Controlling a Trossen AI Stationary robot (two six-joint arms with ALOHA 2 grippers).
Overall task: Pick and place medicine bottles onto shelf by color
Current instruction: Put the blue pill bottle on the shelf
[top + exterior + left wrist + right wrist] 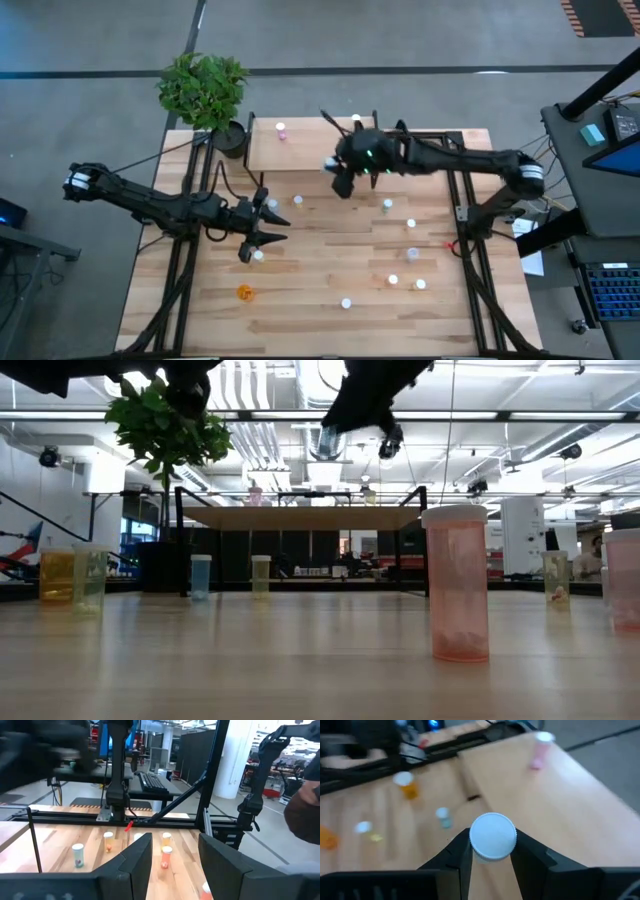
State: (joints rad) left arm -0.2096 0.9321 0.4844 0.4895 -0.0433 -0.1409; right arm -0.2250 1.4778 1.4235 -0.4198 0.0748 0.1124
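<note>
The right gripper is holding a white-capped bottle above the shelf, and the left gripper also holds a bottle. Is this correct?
Not quite. The right gripper does hold a white-capped bottle above the shelf, but the left gripper is open with nothing between its fingers, as the left wrist view shows.

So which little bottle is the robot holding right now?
The white-capped bottle, pinched between the right gripper fingers above the shelf. All the others stand untouched on the table or shelf; the left gripper is open and empty.
</note>
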